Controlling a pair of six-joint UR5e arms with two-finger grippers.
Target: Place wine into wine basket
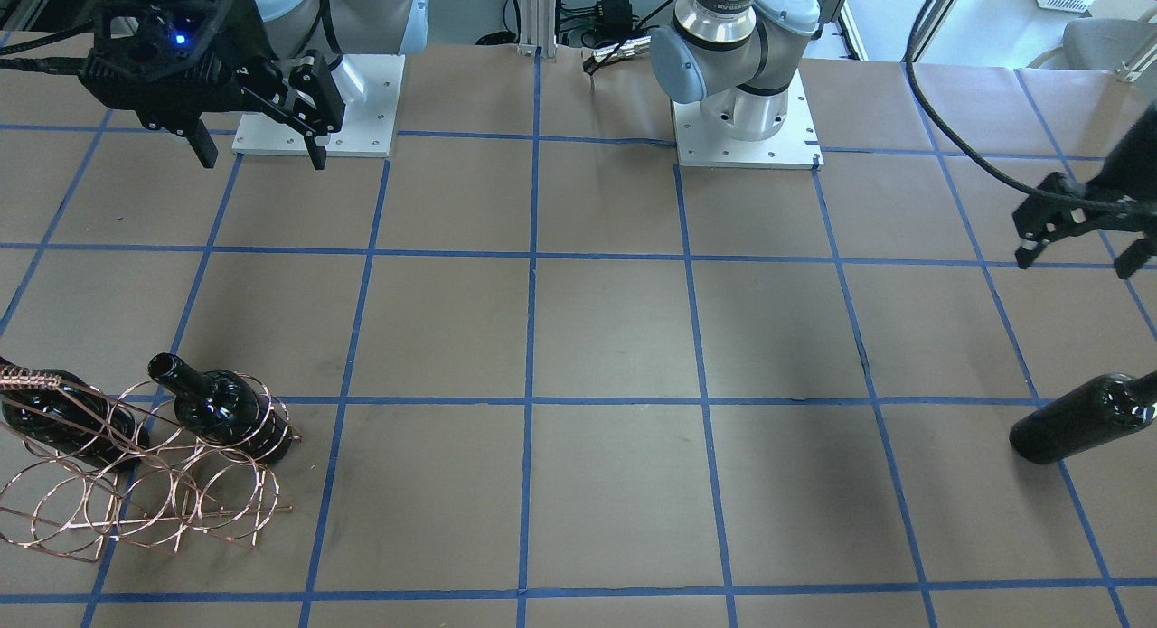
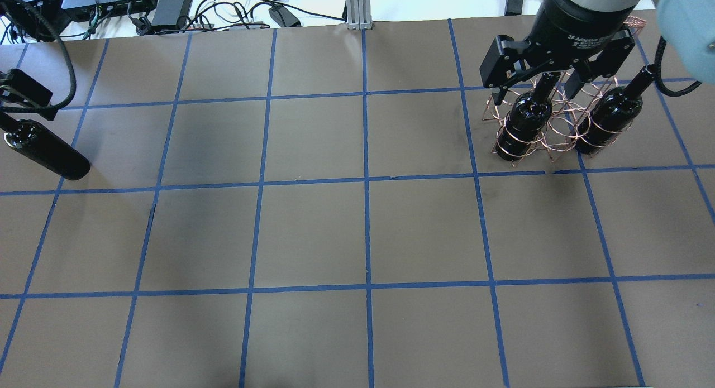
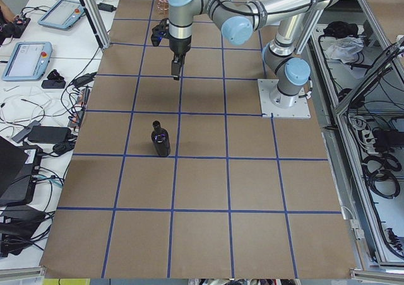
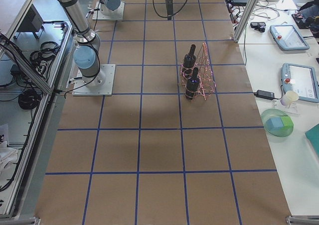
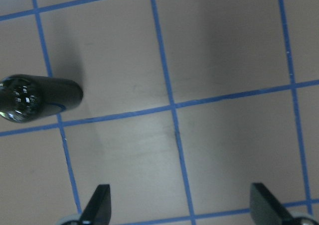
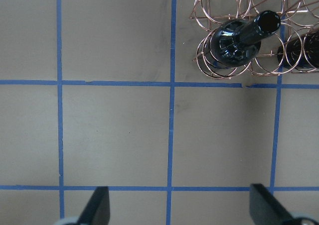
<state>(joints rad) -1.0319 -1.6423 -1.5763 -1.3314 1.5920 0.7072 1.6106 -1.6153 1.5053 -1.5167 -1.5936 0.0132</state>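
three wine bottles, one wine basket, two grippers.

two of the bottles seated neck-up in separate loops of the wine basket, on the robot's right side of the surface: the inner bottle at the basket's end toward the middle of the surface, the outer bottle further along the row. third one, the loose bottle, upright on its base on the robot's left side, well apart from the basket, touching only the surface.

loose bottle: glossy near-black glass, long narrow neck, rounded shoulders, plain sides; a curl of the blue grid tape mirrored in its shoulder in the left wrist view. same dark, shiny look on the two in the basket, with the inner one's round open mouth plain in the front-facing view.

basket: thin copper-coloured wire, rows of round loops stacked several wide, coiled wire handle at the top.

left gripper above the surface, near the loose bottle and off to one side of it, jaws spread wide with only air between them. right gripper also raised, jaws spread just as wide, holding nothing; looks down in its wrist view on bare surface just beside the basket, inner bottle at the upper edge.
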